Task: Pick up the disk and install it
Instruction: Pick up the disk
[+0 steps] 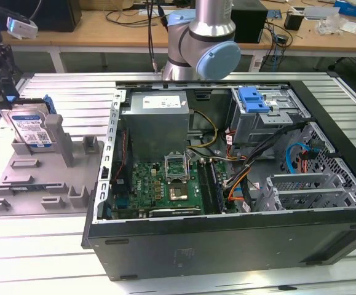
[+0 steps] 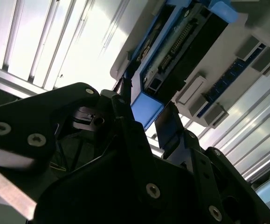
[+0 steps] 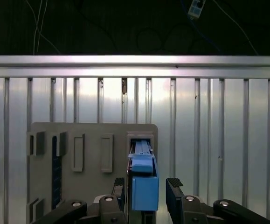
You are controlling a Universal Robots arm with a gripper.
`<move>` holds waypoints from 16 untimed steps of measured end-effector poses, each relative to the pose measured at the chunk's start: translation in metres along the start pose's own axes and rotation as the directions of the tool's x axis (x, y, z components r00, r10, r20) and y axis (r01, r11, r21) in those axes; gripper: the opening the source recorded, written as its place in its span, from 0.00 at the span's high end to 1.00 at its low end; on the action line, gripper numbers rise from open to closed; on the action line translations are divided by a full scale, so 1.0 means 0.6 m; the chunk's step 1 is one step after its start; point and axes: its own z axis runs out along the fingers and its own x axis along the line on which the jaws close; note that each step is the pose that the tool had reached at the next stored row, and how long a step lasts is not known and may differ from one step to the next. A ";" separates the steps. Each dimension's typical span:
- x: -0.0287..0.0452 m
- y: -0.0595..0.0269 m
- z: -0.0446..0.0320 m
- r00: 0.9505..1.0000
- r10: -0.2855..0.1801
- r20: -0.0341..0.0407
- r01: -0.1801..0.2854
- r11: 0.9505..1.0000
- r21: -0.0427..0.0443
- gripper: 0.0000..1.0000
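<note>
Gripper (image 3: 147, 183) is spread apart, straddling the blue bracket edge of the disk (image 1: 31, 128), which stands upright in the grey fixture tray (image 1: 18, 190) between the fingers. Likely rigid, heavyish, shock-sensitive; grip the bracket sides.

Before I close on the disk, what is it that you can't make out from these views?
- Disk, lower edge: in the exterior view it is sunk into the grey fixture tray.
- Pincer, how far its fingers reach along the disk: in the first wrist view the picture's edge cuts them off.
- Drive cage, whether its slot is free: in the exterior view the blue handle and cables cover it.
</note>
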 end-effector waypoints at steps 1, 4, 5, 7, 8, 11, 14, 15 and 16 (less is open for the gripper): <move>0.000 0.000 0.001 1.000 0.000 0.000 0.000 1.000 0.000 0.52; 0.000 0.001 0.004 1.000 0.000 0.000 0.000 1.000 0.000 0.52; 0.000 0.001 0.005 1.000 0.000 0.000 0.000 1.000 0.000 0.52; 0.000 0.002 0.006 1.000 0.000 0.000 0.000 1.000 0.000 0.52; 0.000 0.002 0.008 1.000 0.000 0.001 0.000 1.000 0.000 0.52; 0.000 0.002 0.009 1.000 0.000 0.001 0.000 1.000 0.000 0.52; 0.002 0.002 0.011 1.000 0.000 0.001 0.000 1.000 0.000 0.52; 0.002 0.002 0.012 1.000 0.000 0.001 0.000 1.000 0.000 0.52; 0.003 0.002 0.012 1.000 0.000 0.001 0.000 1.000 0.000 0.52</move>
